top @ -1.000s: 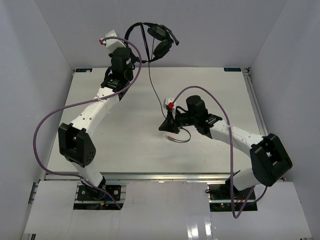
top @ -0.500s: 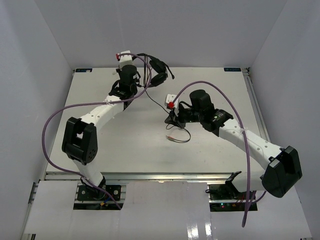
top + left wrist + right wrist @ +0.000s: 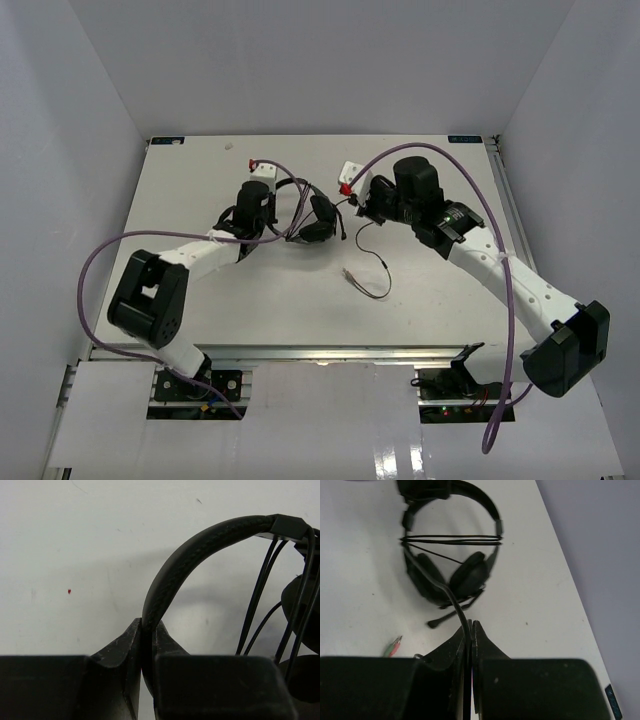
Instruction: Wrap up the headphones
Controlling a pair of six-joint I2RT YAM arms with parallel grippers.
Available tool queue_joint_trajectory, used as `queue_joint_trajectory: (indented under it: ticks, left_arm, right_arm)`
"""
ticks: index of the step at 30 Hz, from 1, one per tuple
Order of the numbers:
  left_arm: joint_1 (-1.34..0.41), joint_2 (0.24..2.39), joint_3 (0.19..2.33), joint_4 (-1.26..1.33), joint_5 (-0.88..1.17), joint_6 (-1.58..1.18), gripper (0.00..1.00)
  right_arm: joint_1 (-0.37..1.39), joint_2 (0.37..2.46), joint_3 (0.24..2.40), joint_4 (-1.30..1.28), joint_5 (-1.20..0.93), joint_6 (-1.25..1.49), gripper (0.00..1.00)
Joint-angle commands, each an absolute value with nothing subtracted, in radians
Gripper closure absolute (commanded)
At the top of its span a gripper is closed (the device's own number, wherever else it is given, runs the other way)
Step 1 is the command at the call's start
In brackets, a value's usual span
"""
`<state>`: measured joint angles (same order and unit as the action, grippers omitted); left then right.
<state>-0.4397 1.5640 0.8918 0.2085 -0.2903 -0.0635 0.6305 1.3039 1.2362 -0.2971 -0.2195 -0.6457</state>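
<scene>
Left hand [image 3: 147,642] tight on headband [image 3: 200,542] of the headphones [image 3: 470,575], right hand [image 3: 471,632] seemingly tight on cable [image 3: 452,596]

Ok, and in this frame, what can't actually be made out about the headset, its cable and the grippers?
- Left wrist view: the right edge cuts off most of the earcups of the black over-ear headphones held in the left gripper.
- Right wrist view: coloured plugs of the thin black cable run behind the right gripper's body; headband top is blurred.
- Top view: cable turns too small to count; both grippers' fingertips hidden under their wrists.
</scene>
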Motion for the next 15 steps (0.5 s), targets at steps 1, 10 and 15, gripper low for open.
queue_joint_trajectory:
  ticks: [1,10,15]
  left_arm:
    - [-0.448,1.326,0.803,0.344,-0.019,0.008,1.0]
    - [-0.478,1.133,0.709,0.265,0.33,0.064,1.0]
    - [-0.487,1.053,0.682,0.247,0.387,0.037,1.0]
  right_arm:
    - [0.572,1.308,1.272,-0.231,-0.157,-0.674,0.92]
    - [0.474,1.381,1.34,-0.204,-0.209,-0.615,0.92]
    - [0.43,1.414,1.368,-0.203,-0.242,-0.586,0.92]
